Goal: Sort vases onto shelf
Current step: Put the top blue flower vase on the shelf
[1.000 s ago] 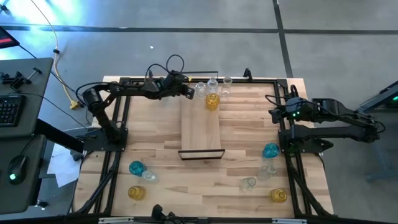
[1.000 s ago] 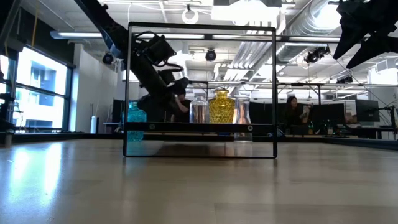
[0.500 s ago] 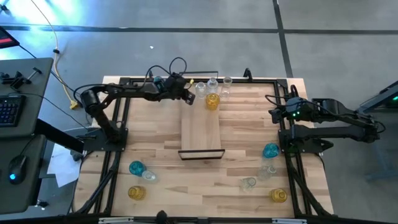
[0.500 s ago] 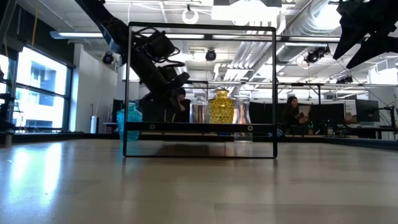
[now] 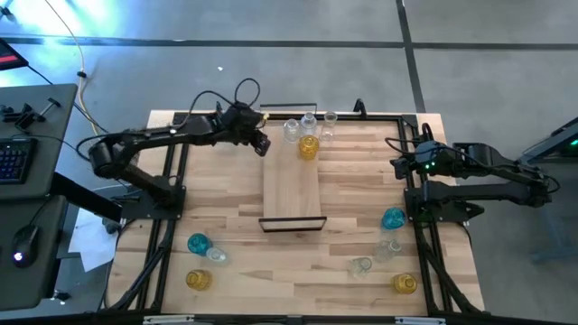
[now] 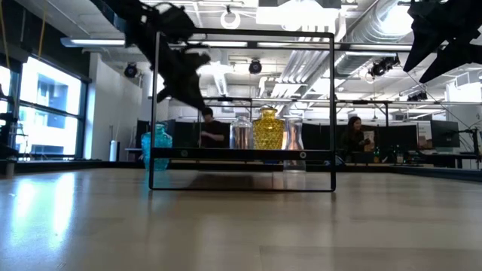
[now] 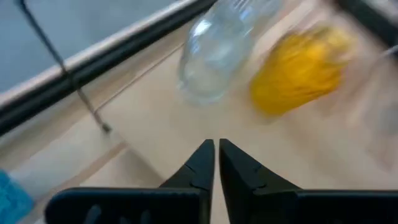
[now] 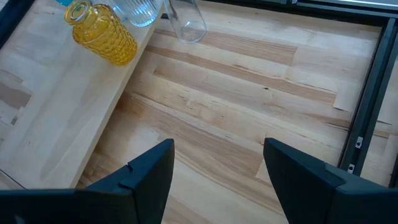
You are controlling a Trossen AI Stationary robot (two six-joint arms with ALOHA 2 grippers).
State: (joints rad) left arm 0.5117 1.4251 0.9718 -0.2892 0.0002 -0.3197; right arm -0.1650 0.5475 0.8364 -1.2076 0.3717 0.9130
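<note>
Low view: teal vase [image 6: 156, 146] beside shelf [image 6: 242, 153]; high view hides it.

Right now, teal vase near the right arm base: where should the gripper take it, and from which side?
Probably the narrow neck, coming straight down. The teal vase seems to stand upright on the table, mouth up, and its round belly looks harder to pinch. A clear vase stands close on its near side, so spread the fingers across the table's width. The right gripper is open and empty.
</note>
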